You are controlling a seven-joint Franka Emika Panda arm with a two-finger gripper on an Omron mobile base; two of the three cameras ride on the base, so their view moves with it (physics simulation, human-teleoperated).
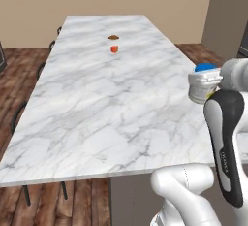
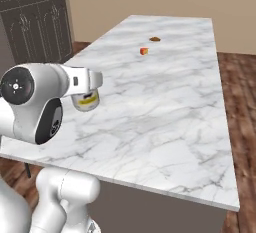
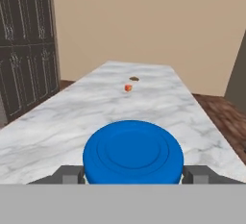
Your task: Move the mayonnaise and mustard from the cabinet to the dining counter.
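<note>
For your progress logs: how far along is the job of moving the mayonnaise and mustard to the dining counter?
Done: nothing released yet. In hand: the gripper grips the mayonnaise well above the dining counter near its edge. Left: set it down, then bring the mustard.

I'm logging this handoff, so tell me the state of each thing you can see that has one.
mayonnaise: upright, blue lid on, between the gripper's fingers well above the dining counter, near its edge.
gripper: fingers either side of the jar, wide.
dining counter: bears two small items at the far end.
dark panelled cabinets: doors shut.
</note>
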